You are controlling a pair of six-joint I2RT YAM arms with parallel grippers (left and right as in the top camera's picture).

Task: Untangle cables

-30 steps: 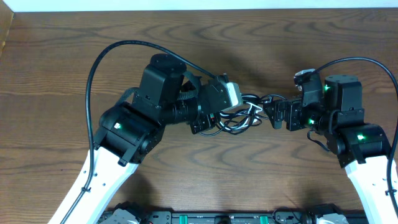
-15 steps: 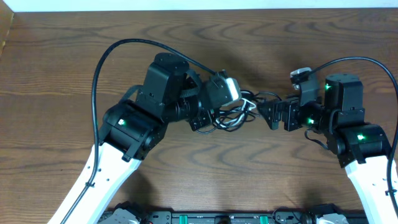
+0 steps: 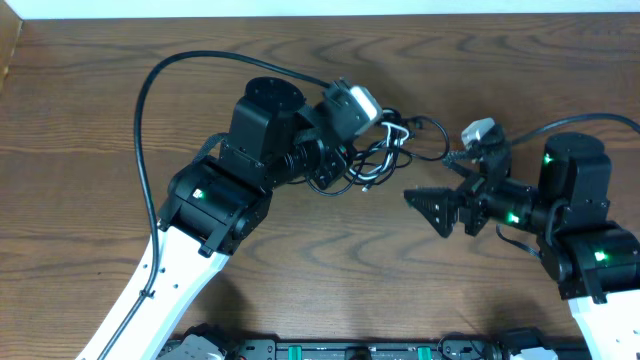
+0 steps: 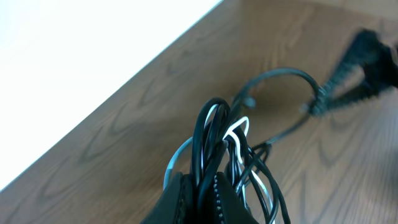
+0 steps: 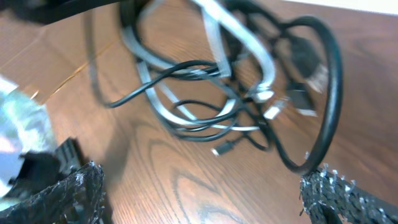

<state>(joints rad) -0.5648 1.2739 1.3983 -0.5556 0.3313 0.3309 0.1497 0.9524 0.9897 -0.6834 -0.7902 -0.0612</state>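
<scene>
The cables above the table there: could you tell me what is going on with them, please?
Two robot arms are working on a tangle of black and white cables held above the wooden table. The left gripper is shut on the bundle, with the cords bunched between its fingers. The right gripper stands wide open beside the tangle, facing it and holding nothing. The cords are knotted together, so the untangling is not done.
</scene>
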